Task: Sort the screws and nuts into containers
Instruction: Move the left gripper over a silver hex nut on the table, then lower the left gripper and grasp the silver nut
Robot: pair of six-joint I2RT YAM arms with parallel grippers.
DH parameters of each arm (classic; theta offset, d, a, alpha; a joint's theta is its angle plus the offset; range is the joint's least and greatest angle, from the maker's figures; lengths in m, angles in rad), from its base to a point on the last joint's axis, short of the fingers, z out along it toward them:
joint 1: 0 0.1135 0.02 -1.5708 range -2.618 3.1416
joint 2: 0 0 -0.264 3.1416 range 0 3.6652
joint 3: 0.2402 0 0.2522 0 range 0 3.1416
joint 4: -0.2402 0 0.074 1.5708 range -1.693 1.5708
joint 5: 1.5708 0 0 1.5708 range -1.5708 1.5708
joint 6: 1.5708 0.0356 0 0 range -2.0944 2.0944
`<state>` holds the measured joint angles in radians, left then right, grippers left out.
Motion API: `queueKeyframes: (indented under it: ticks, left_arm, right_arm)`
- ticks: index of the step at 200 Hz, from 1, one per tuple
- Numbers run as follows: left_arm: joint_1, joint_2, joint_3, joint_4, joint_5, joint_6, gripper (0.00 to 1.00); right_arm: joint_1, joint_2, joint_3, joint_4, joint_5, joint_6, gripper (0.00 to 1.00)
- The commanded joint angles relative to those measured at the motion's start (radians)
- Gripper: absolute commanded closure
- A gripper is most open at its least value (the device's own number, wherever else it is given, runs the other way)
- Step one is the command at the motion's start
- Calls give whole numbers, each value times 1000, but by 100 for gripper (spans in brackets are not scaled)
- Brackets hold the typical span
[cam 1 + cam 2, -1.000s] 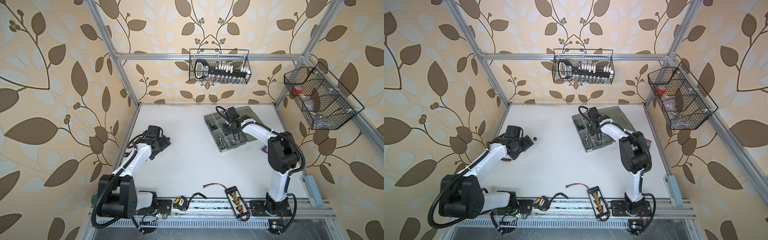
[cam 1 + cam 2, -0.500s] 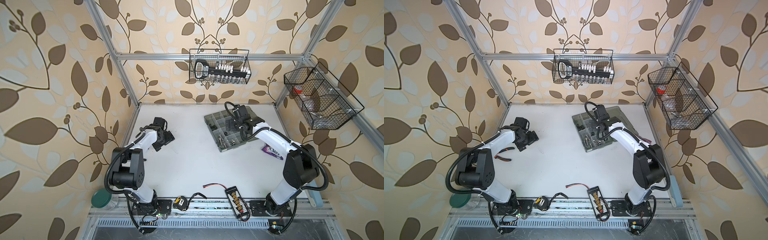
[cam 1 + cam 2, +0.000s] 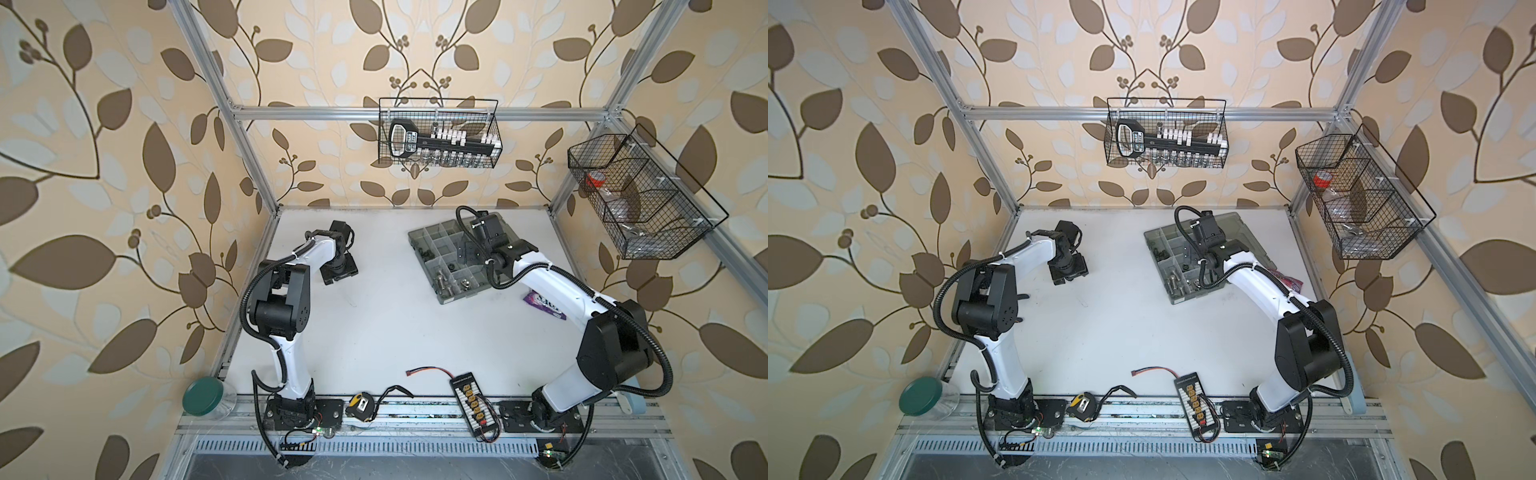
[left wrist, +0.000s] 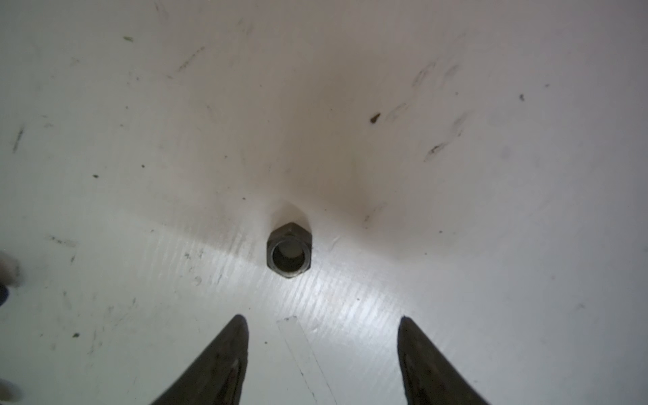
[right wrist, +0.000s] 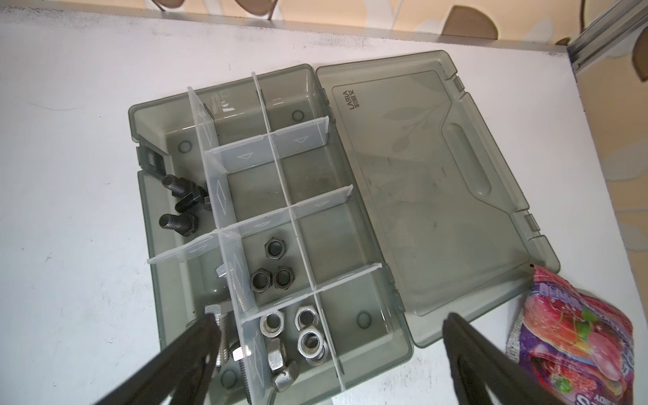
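Note:
A dark nut point(image 4: 288, 253) lies flat on the white table just ahead of my left gripper point(image 4: 321, 317), which is open with nothing between its fingertips. In both top views that gripper point(image 3: 338, 270) points down at the table's back left and covers the nut. My right gripper point(image 5: 329, 315) is open wide above the grey organizer case point(image 5: 142, 210), whose lid point(image 5: 438, 175) lies open. The containers hold black screws point(image 5: 180, 207), black nuts point(image 5: 271, 270), silver nuts point(image 5: 305, 333) and silver screws point(image 5: 224, 336). In a top view the right gripper point(image 3: 467, 253) hangs over the case point(image 3: 415, 243).
A purple candy bag point(image 5: 578, 336) lies right of the case. Wire baskets hang on the back wall point(image 3: 440, 133) and the right wall point(image 3: 640, 195). A tape measure point(image 3: 360, 406), a connector board point(image 3: 471, 395) and a green-lidded jar point(image 3: 203, 397) sit along the front edge.
My left gripper has moved toward the back and come down by the dark nut. My right gripper has opened and drawn back a little over the case.

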<state>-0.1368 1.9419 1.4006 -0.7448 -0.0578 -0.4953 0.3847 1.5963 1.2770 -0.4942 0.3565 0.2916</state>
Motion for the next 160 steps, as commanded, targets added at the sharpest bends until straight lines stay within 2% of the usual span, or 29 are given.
queueKeyframes:
  ticks: [1,64,140,160]
  left_arm:
    - [3,7,50,-62,-53,33,33]
    - [11,81,112,-71,-62,55,43]
    - [30,130,151,-74,-59,57,45]
    - [35,132,149,-71,-57,54,48]
  right_arm:
    - [-3,-25,-21,-1,24,10,0]
    - [-2,-25,-20,-7,31,10,0]
    - [-3,-15,-15,-15,37,12,0]
    - [-2,-8,-11,-17,34,12,0]
